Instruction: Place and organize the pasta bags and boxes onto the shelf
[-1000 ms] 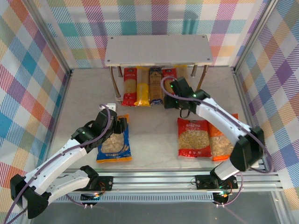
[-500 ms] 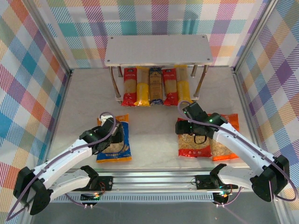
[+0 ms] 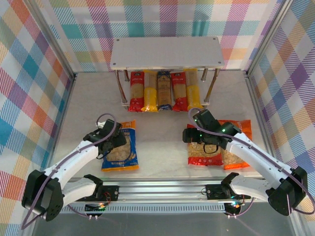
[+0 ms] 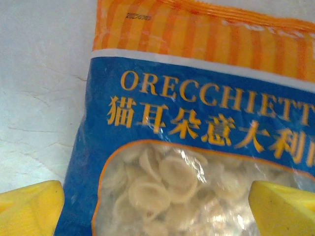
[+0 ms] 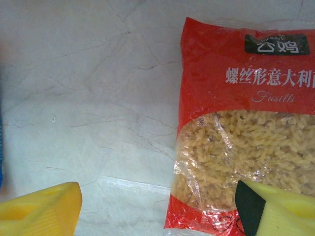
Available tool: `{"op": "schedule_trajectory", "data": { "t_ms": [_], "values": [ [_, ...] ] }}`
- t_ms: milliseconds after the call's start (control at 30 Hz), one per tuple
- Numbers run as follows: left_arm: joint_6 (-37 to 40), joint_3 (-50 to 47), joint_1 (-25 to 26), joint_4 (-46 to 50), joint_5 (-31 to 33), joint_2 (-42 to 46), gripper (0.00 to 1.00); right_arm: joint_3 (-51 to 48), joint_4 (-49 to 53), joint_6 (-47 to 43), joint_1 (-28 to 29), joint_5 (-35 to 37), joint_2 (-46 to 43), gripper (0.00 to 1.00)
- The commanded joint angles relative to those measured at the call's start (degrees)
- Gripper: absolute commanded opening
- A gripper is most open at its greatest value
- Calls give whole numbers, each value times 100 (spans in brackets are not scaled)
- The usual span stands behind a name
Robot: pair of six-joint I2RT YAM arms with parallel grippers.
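Holds the left tool (image 3: 117, 138) (image 4: 157, 211) wide and empty just above the blue bag (image 3: 120, 153) (image 4: 197, 123), its yellow fingers (image 4: 29, 206) spread across the bag's clear window. Holds the right tool (image 3: 190, 135) (image 5: 157, 211) open and empty at the left edge of the red bag (image 3: 202, 153) (image 5: 236, 98), one finger over the bag, the other over bare worktop (image 5: 88, 98). Finds the blue bag flat on the worktop left of centre, the red bag touching the orange bag (image 3: 237, 147) on the right, and farther back five pasta boxes (image 3: 162, 91) side by side on the lower board of the shelf (image 3: 166, 51).
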State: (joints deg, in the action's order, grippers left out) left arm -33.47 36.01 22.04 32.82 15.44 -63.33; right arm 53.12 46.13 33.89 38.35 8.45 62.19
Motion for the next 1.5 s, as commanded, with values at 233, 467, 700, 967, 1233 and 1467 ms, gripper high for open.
{"op": "schedule_trajectory", "data": {
  "t_ms": [233, 467, 700, 967, 1233, 1467],
  "values": [
    [-216, -167, -361, -1424, -1765, -1117, 86, -91, -8, -4, 50, 135, -383, 84],
    [-501, -286, 240, -1629, -1905, -1335, 81, -49, -73, -39, 50, 89, -292, 84],
    [-1068, -443, 926, -2365, -2116, -1681, 80, -12, -71, -9, 49, 33, -121, 84],
    [-1364, -391, 1316, -2403, -2164, -1542, 80, -15, 258, 137, 28, 488, 91, 88],
    [-1202, -162, 1560, -1559, -1686, -518, 81, -151, 527, 142, -934, 646, 593, 91],
    [-613, 395, 1553, -645, -1351, 247, 84, -413, 124, 65, -1750, 646, 847, 96]
  ]
}}
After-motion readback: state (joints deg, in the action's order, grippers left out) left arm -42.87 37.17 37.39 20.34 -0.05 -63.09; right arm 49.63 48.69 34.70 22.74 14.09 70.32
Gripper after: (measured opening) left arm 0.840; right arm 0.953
